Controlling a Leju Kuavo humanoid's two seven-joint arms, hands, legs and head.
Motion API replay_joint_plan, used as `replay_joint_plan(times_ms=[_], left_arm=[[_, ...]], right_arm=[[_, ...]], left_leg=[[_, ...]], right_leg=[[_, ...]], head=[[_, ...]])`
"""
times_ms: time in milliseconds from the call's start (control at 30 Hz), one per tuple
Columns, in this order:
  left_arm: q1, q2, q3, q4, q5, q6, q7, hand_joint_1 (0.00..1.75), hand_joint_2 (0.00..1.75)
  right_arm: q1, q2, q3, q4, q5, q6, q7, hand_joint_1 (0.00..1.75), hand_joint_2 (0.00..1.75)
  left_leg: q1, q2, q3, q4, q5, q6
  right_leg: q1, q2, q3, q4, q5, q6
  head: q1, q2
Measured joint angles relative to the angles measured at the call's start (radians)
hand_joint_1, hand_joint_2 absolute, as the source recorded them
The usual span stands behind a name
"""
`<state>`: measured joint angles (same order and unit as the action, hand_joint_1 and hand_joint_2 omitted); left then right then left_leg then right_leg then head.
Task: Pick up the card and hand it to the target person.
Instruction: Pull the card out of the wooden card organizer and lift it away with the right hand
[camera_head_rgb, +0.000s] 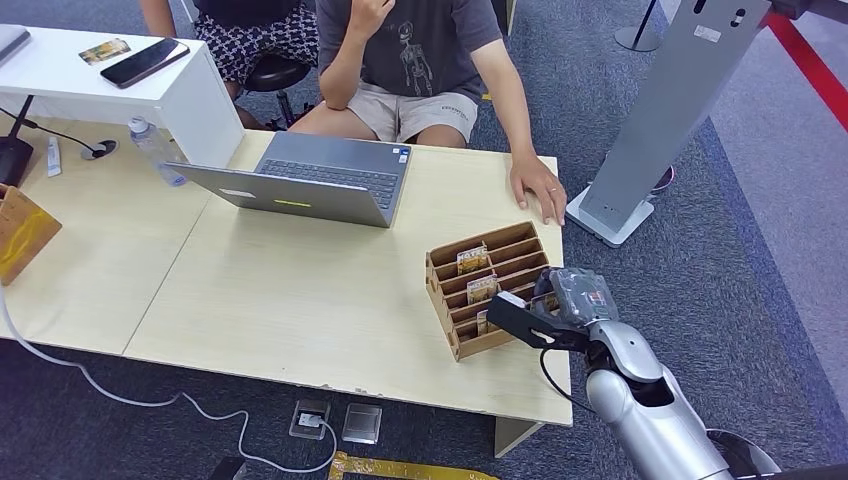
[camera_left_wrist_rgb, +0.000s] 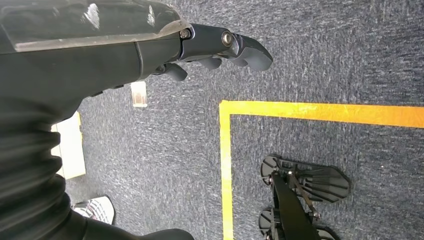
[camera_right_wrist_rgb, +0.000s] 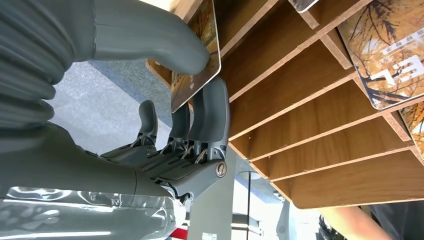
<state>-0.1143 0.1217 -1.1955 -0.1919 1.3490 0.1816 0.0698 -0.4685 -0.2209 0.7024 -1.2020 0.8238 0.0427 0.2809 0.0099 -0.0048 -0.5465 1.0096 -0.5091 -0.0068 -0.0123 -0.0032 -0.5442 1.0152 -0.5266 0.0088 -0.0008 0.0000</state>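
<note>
- State: the right hand (camera_right_wrist_rgb: 165, 125) pinches a card (camera_right_wrist_rgb: 197, 60) between thumb (camera_right_wrist_rgb: 150, 42) and fingers (camera_right_wrist_rgb: 212, 112). The card sits in a near slot of the wooden rack (camera_head_rgb: 490, 285) at the near right of the tabletop (camera_head_rgb: 280, 290).
- Risk 1: the pinch covers only the card's outer edge. A fast pull could slip the card free.
- Risk 2: the rack appears light and unfixed. Any tilt of the card against the divider could drag or tip the rack off the near edge.
- Risk 3: two other cards (camera_head_rgb: 472, 258) stand in slots just beyond; a wide lift may dislodge them.
- Risk 4: the seated person's hand (camera_head_rgb: 538, 190) rests beyond the rack; a hurried hand-over could strike it.
- The left hand (camera_left_wrist_rgb: 220, 47) hangs over the floor, fingers loosely curled, holding nothing.
</note>
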Motion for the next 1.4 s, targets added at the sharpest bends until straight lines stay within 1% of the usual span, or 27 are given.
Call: replay_joint_plan(times_ms=[67,133,200,267,333,467,533,700,867,1033,1167,1400], left_arm=[[0.000,0.000,0.000,0.000,0.000,0.000,0.000,0.00,1.75],[0.000,0.000,0.000,0.000,0.000,0.000,0.000,0.00,1.75],[0.000,0.000,0.000,0.000,0.000,0.000,0.000,0.00,1.75],[0.000,0.000,0.000,0.000,0.002,0.000,0.000,0.00,1.75],[0.000,0.000,0.000,0.000,0.004,0.000,0.000,0.00,1.75],[0.000,0.000,0.000,0.000,0.007,0.000,0.000,0.00,1.75],[0.000,0.000,0.000,0.000,0.008,0.000,0.000,0.00,1.75],[0.000,0.000,0.000,0.000,0.008,-0.007,-0.003,0.00,1.75],[-0.001,-0.003,-0.001,0.000,0.000,-0.036,-0.029,0.00,1.75],[-0.001,-0.005,-0.002,0.000,0.000,-0.043,-0.027,0.00,1.75],[0.000,-0.005,-0.003,0.000,0.000,-0.046,-0.022,0.00,1.75],[0.000,-0.005,-0.007,0.000,0.002,-0.036,-0.018,0.00,1.75]], right_arm=[[0.000,-0.001,0.000,0.000,-0.003,0.000,0.000,1.17,1.75],[0.000,-0.002,0.000,0.000,-0.004,0.001,0.000,1.18,1.75],[0.000,-0.003,0.000,0.000,-0.004,0.001,0.000,1.14,1.75],[0.000,-0.004,0.000,0.000,-0.004,0.001,0.000,1.16,1.75],[0.000,-0.005,0.000,0.000,-0.004,0.001,0.000,1.24,1.75],[0.000,-0.006,0.000,0.000,-0.004,0.001,0.000,1.53,1.75],[0.000,-0.006,0.000,0.000,-0.004,0.001,0.000,1.58,1.75],[-0.001,-0.006,0.000,0.000,-0.004,0.001,0.001,1.59,1.75],[0.002,-0.007,0.000,0.000,-0.007,-0.005,0.009,1.59,1.75],[0.008,-0.012,-0.001,-0.011,-0.046,0.014,-0.013,1.59,1.75],[0.009,-0.018,-0.001,-0.034,-0.064,0.040,-0.025,1.59,1.75],[0.025,-0.037,-0.001,-0.116,-0.066,0.049,-0.008,1.59,1.75]], left_leg=[[0.000,0.000,0.000,0.000,0.000,0.000],[0.000,0.000,0.000,0.000,0.000,0.000],[0.000,0.000,0.000,0.000,0.000,0.000],[0.000,0.000,0.000,0.000,0.000,0.000],[0.000,0.000,0.000,0.000,0.000,0.000],[0.000,0.000,0.000,0.000,0.000,0.000],[0.000,0.000,0.000,0.000,0.000,0.000],[0.000,0.000,0.001,0.000,0.000,0.000],[0.000,0.000,0.002,0.000,0.000,0.000],[0.000,0.000,0.003,0.000,0.000,0.000],[0.000,0.000,0.003,0.000,0.000,0.000],[0.000,0.000,0.002,0.000,0.000,0.000]], right_leg=[[0.000,0.000,0.000,0.000,0.000,0.000],[0.000,0.000,0.000,0.000,0.000,0.000],[0.000,0.000,0.000,0.000,0.000,0.000],[0.000,0.000,0.000,0.000,0.000,0.000],[0.000,0.000,0.000,0.000,0.000,0.000],[0.000,0.000,0.000,0.000,0.000,0.000],[0.000,0.000,0.000,0.000,0.000,0.000],[0.000,0.000,0.001,0.000,0.000,0.000],[0.000,0.000,0.002,0.000,0.000,0.000],[0.000,0.000,0.002,0.000,0.000,0.000],[0.000,0.000,0.002,0.000,0.000,0.000],[0.000,0.000,0.002,0.000,0.000,0.000]], head=[[0.000,0.000],[0.000,0.000],[0.000,0.000],[0.000,0.000],[0.000,0.000],[0.000,0.000],[0.000,0.000],[0.000,0.000],[0.000,0.000],[0.000,0.000],[0.000,0.000],[0.000,0.000]])
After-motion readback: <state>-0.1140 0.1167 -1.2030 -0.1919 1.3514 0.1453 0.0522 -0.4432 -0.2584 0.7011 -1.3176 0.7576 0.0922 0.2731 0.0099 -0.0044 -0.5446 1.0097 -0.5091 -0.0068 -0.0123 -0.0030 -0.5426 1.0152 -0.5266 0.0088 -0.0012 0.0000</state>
